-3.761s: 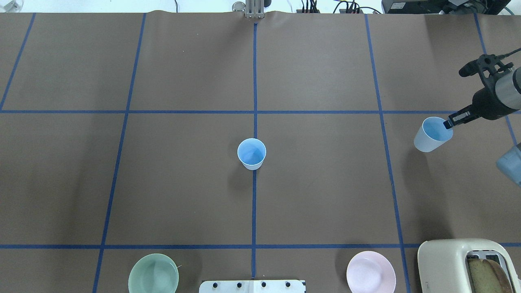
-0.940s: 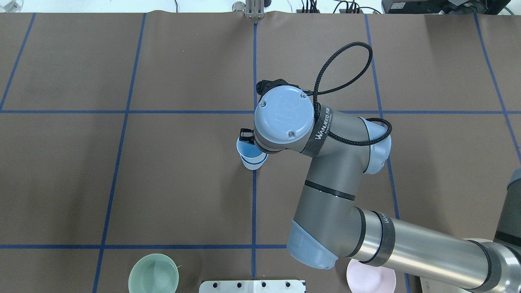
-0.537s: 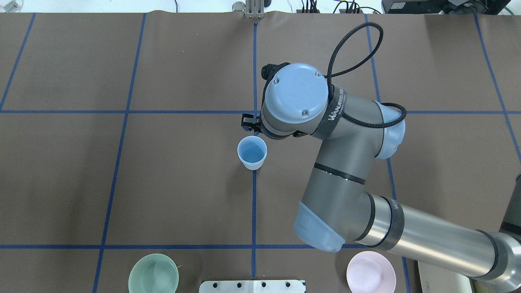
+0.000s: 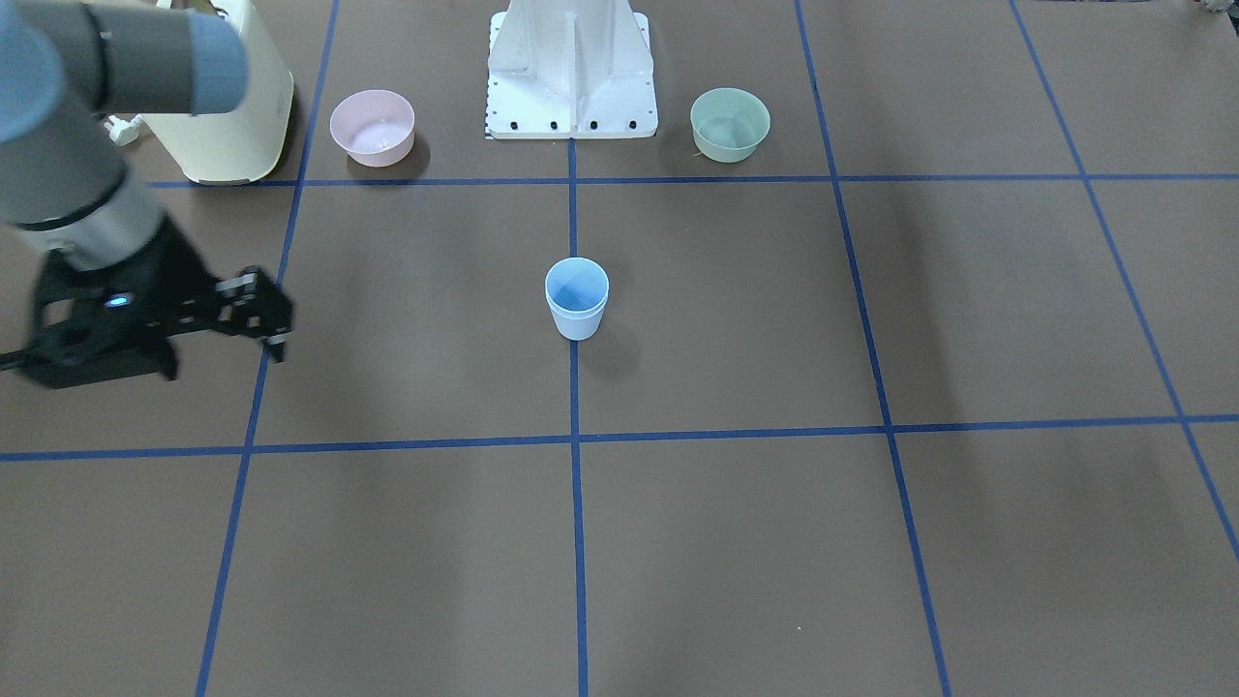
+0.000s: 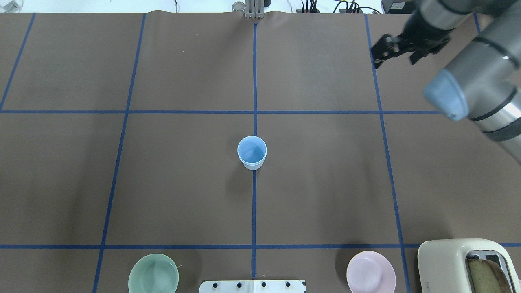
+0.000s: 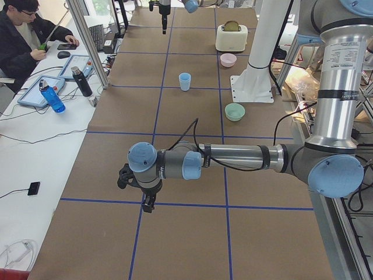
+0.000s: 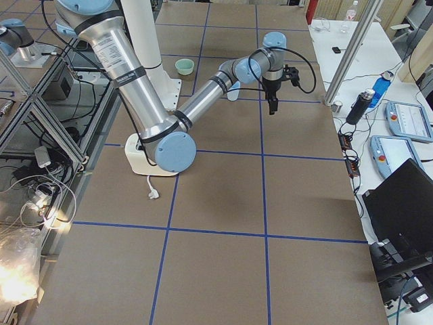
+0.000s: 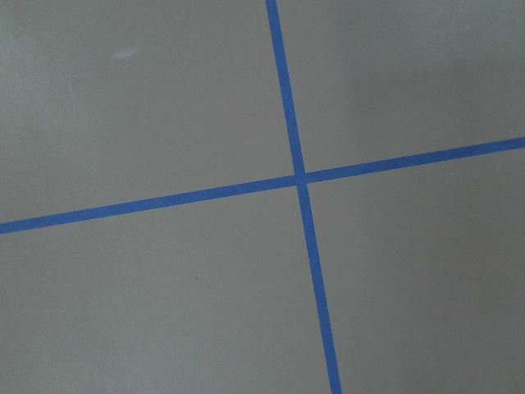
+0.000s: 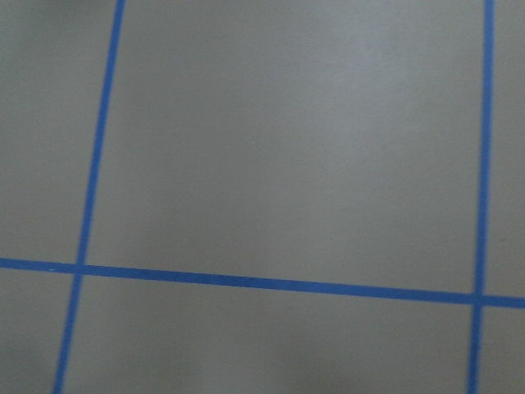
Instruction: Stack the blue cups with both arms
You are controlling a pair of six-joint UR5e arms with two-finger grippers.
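Note:
The two blue cups (image 5: pixel 252 152) stand upright as one stack, one nested in the other, on the centre tape line; the stack also shows in the front view (image 4: pixel 577 302) and the left side view (image 6: pixel 185 81). My right gripper (image 5: pixel 377 53) is open and empty, far from the stack over the far right of the table; the front view (image 4: pixel 271 315) shows it too. My left gripper (image 6: pixel 148 204) shows only in the left side view, high over a tape crossing well away from the cups. I cannot tell whether it is open or shut.
A mint-green bowl (image 5: pixel 153 273), a pink bowl (image 5: pixel 371 272) and a cream toaster (image 5: pixel 460 264) holding bread stand along the near edge beside the white base pedestal (image 5: pixel 252 286). A person sits at the side desk (image 6: pixel 23 35).
The right gripper brought a blue cup from the right edge, set it into the centre cup, let go, and has moved away to the far right.

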